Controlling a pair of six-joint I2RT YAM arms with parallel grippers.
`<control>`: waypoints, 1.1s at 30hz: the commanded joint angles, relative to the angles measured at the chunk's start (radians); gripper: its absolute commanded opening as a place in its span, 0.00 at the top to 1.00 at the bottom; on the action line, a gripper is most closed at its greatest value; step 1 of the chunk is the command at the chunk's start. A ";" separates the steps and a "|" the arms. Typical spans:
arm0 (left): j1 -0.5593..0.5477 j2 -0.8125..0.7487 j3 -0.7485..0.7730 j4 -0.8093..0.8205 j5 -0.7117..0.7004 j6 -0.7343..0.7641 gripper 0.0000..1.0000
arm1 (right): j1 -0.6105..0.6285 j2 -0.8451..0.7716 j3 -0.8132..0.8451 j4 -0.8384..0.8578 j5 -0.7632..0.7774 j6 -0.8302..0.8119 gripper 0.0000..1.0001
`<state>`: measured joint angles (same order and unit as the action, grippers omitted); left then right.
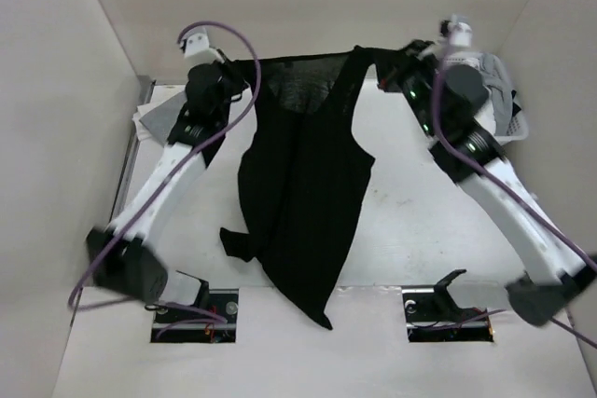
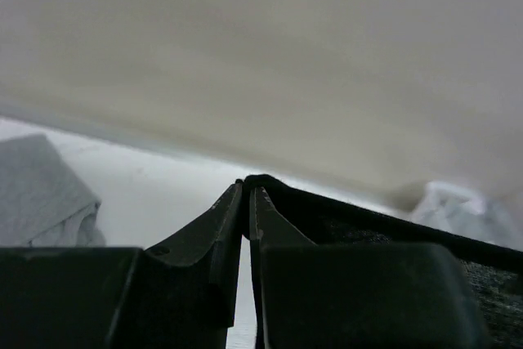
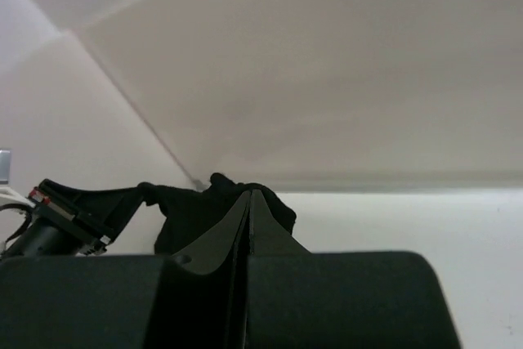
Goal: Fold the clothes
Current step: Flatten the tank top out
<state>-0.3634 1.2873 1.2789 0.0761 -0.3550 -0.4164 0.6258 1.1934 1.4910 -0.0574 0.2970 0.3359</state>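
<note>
The clothes, a black tank top (image 1: 303,184), hang in the air above the table, stretched between both grippers along the top edge. Its lower end droops to the table's near edge. My left gripper (image 1: 238,76) is shut on the left upper corner; in the left wrist view its gripper (image 2: 248,185) pinches the black fabric (image 2: 368,222), which runs off to the right. My right gripper (image 1: 392,70) is shut on the right strap; in the right wrist view the gripper (image 3: 249,194) clamps a bunched bit of the fabric (image 3: 184,206).
A light grey garment (image 1: 163,118) lies at the table's back left, also visible as the grey garment (image 2: 41,190). A white basket (image 1: 511,118) with white and grey garments stands at the back right. Beige walls enclose the table on three sides.
</note>
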 commanded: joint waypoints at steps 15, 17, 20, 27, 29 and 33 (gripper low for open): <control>-0.008 0.146 -0.195 0.060 -0.013 -0.087 0.56 | -0.234 0.389 -0.181 0.111 -0.286 0.307 0.65; -0.068 0.011 -0.416 0.080 -0.077 -0.117 0.58 | -0.171 0.293 -0.408 0.192 -0.277 0.345 0.85; -0.140 -0.191 -0.636 -0.031 -0.127 -0.131 0.60 | -0.073 0.166 -0.677 0.217 -0.250 0.396 1.00; -0.213 -0.441 -0.776 -0.436 -0.101 -0.300 0.44 | 0.065 -0.093 -1.044 0.094 -0.118 0.465 0.61; -0.214 -0.421 -0.794 -0.440 -0.055 -0.320 0.40 | 0.070 -0.100 -1.077 0.090 -0.119 0.480 0.55; -0.187 -0.333 -0.825 -0.336 0.037 -0.321 0.40 | 0.068 -0.061 -1.091 0.140 -0.151 0.483 0.55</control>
<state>-0.5644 0.9081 0.4801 -0.2939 -0.3954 -0.7013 0.6834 1.1225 0.3969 0.0071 0.1341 0.7921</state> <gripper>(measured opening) 0.600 0.449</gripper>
